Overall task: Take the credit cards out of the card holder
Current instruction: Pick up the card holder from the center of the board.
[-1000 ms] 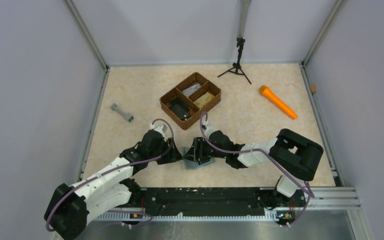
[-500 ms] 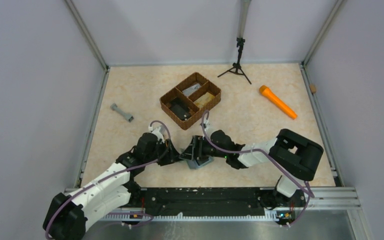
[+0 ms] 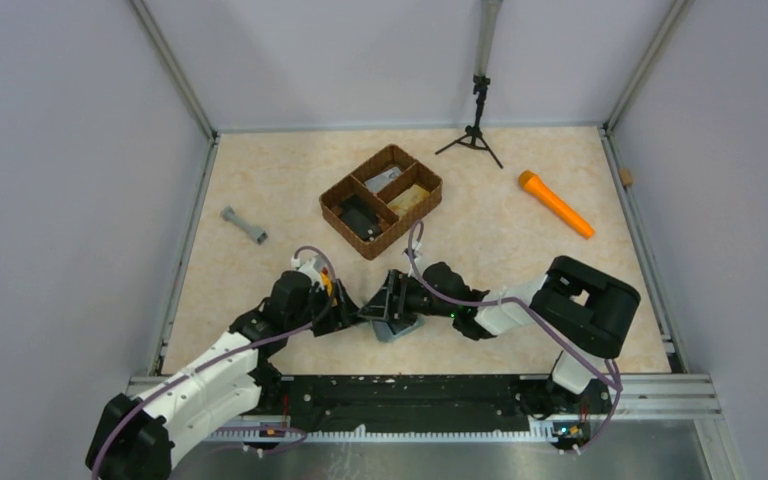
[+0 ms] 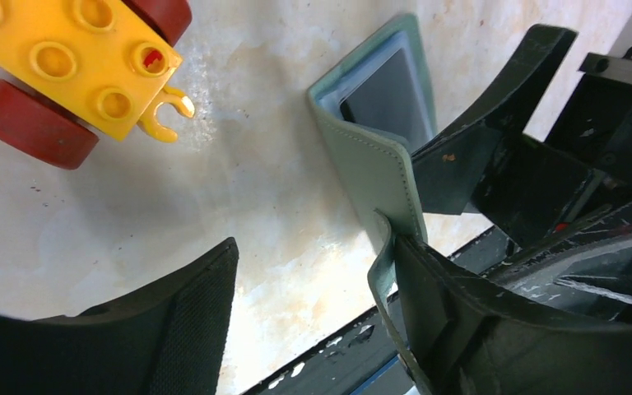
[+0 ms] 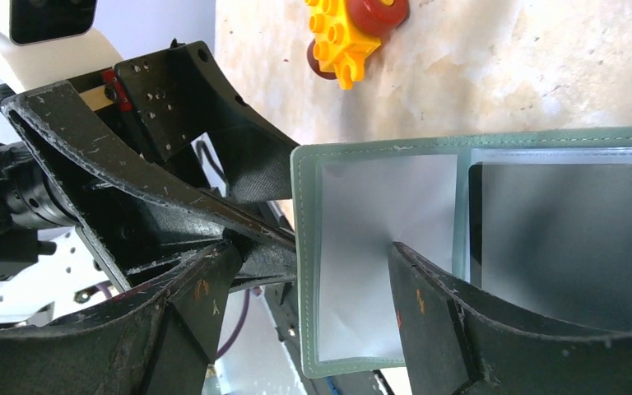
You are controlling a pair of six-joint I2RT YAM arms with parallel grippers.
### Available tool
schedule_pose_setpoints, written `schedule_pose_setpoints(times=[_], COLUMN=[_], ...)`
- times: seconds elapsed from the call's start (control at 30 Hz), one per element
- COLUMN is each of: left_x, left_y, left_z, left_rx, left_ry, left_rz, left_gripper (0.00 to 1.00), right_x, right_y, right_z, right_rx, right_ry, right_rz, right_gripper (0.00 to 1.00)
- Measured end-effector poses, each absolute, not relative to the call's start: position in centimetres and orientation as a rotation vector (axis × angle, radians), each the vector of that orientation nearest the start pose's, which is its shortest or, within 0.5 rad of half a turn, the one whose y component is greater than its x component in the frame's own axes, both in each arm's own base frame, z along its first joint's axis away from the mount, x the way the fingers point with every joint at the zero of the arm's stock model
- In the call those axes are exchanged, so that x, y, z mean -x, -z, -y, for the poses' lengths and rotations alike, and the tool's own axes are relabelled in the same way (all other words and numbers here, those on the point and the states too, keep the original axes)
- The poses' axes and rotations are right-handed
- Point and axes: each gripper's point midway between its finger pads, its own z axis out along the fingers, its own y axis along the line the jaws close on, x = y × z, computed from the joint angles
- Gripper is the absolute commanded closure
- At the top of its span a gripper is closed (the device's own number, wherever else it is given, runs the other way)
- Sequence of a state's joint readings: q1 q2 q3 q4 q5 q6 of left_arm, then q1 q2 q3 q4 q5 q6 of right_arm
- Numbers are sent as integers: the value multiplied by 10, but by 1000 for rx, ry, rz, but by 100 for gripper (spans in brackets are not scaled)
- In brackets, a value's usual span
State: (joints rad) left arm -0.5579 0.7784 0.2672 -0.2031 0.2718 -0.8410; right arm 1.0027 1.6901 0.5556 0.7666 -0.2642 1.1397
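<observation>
Left gripper has barely moved since a second ago, and the right arm's elbow block has edged left; card holder [image 3: 400, 328] is in the same spot, now spread open with one flap lifted. It sits on the table [image 3: 260, 180] close to the near edge, about centre, right between the two wrists. Left gripper [image 3: 345, 312] is open: in the left wrist view [image 4: 313, 255] its jaws stand wide with bare table between them, and the holder's [image 4: 370, 164] near flap only lies against the inner side of one finger. Right gripper [image 3: 388, 300] is also spread, not pinching: in its own view [image 5: 313, 251] one fingertip rests on the pale inner face of the holder [image 5: 378, 214], the other finger is off the flap's edge. Dark card [image 5: 555, 247] is in the clear pocket on the other half, also seen from the left wrist [image 4: 387, 95]. Yellow toy brick [image 4: 90, 66] with red wheels lies just beyond the left gripper, apart from the holder. Further back, centre: brown basket [image 3: 345, 232] with three compartments, contents too small to tell. Grey tool [image 3: 244, 225] is to its left, orange torch [image 3: 555, 204] well to the right. Small black tripod [image 3: 475, 135] stands at the far edge.
</observation>
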Motion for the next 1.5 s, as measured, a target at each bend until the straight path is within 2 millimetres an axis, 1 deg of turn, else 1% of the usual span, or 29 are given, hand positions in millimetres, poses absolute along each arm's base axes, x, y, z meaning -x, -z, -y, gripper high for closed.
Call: schedule_pose_setpoints(times=[0.13, 0.17, 0.23, 0.3, 0.37, 0.57, 0.63, 0.83, 0.93, 1.0, 1.07, 1.13, 1.27, 1.43, 1.5], left_x=[-160, -161, -162, -162, -162, -159, -158, -154, -154, -155, -156, -156, -156, -156, -155], left_y=[-68, -70, -76, -78, -76, -72, -68, -50, -49, -49, -49, -50, -56, -65, -68], left_z=[190, 190, 189, 187, 184, 183, 183, 184, 184, 184, 184, 184, 184, 183, 185], left_rx=[186, 185, 188, 199, 219, 246, 251, 269, 272, 273, 275, 277, 268, 260, 250], left_ry=[1010, 1013, 1023, 1025, 1015, 1023, 1015, 986, 987, 989, 987, 989, 1000, 1016, 1031], left_rz=[-2417, -2403, -2360, -2340, -2337, -2341, -2364, -2458, -2462, -2458, -2455, -2454, -2427, -2387, -2377], left_gripper=[33, 31, 25, 19, 17, 16, 16, 10, 9, 11, 18, 21, 21, 26, 27], right_x=[-157, -158, -159, -159, -159, -157, -156, -153, -153, -153, -153, -152, -150, -150, -152], right_y=[-85, -87, -92, -94, -96, -94, -92, -83, -83, -84, -85, -85, -90, -97, -103], right_z=[-401, -402, -404, -405, -405, -405, -405, -405, -405, -406, -407, -408, -411, -412, -412], right_rx=[23, 18, 15, 13, 14, 19, 14, -1, -18, -29, -35, -37, -38, -17, -15], right_ry=[-1581, -1590, -1610, -1622, -1628, -1632, -1632, -1631, -1646, -1653, -1663, -1679, -1706, -1706, -1693], right_rz=[-2309, -2301, -2281, -2272, -2268, -2277, -2286, -2325, -2331, -2330, -2329, -2328, -2309, -2277, -2253], right_gripper=[29, 29, 28, 27, 27, 27, 27, 27, 27, 27, 31, 33, 32, 30, 32])
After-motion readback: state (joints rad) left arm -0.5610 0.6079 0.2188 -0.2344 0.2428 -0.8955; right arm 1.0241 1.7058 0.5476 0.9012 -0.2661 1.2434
